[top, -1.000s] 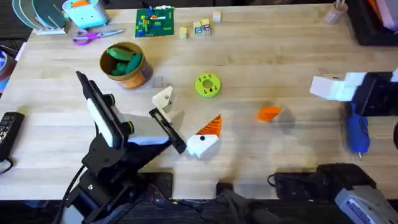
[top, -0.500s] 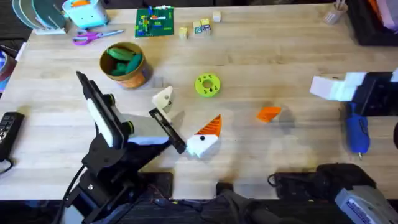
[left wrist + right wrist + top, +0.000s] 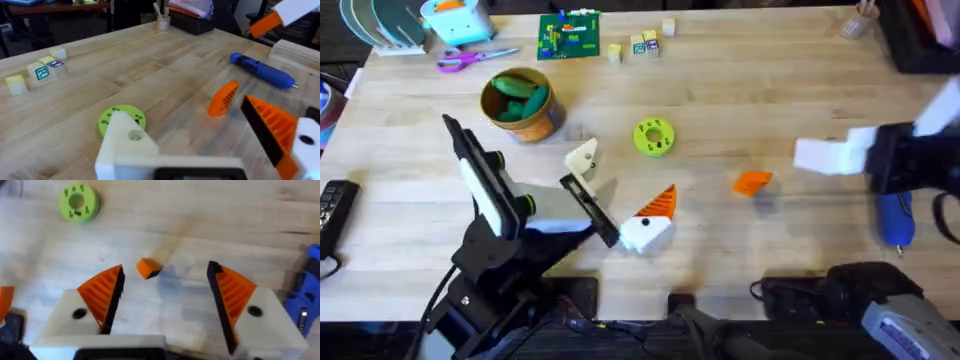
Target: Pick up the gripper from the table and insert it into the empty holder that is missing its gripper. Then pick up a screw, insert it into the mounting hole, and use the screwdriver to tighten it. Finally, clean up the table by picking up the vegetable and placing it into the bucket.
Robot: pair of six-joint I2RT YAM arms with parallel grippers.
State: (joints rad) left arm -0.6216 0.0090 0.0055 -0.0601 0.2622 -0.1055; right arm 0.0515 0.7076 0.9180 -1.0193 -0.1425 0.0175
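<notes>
The loose orange ribbed gripper (image 3: pixel 752 182) lies on the table right of centre, also seen as the gripper (image 3: pixel 148 268) and the gripper (image 3: pixel 223 97). My right gripper (image 3: pixel 822 155) hovers just right of it, open, and in its wrist view the right gripper (image 3: pixel 166 272) frames the piece ahead. My left gripper (image 3: pixel 620 182) rests open; its plain white finger is the holder (image 3: pixel 127 145), (image 3: pixel 582 158). The blue screwdriver (image 3: pixel 895 215) lies at the right edge. A green vegetable (image 3: pixel 515 90) sits in the tan bucket (image 3: pixel 535 122). The screw stands in the lime-green disc.
A lime-green disc (image 3: pixel 653 137) lies between the left gripper and the table's middle. Lettered blocks (image 3: pixel 642 44), a green circuit board (image 3: pixel 570 36) and purple scissors (image 3: pixel 470 60) line the far edge. A black remote (image 3: pixel 332 215) is at the left edge.
My right gripper has moved left, away from the screwdriver and toward the loose orange gripper. The left arm and the table objects have not moved.
</notes>
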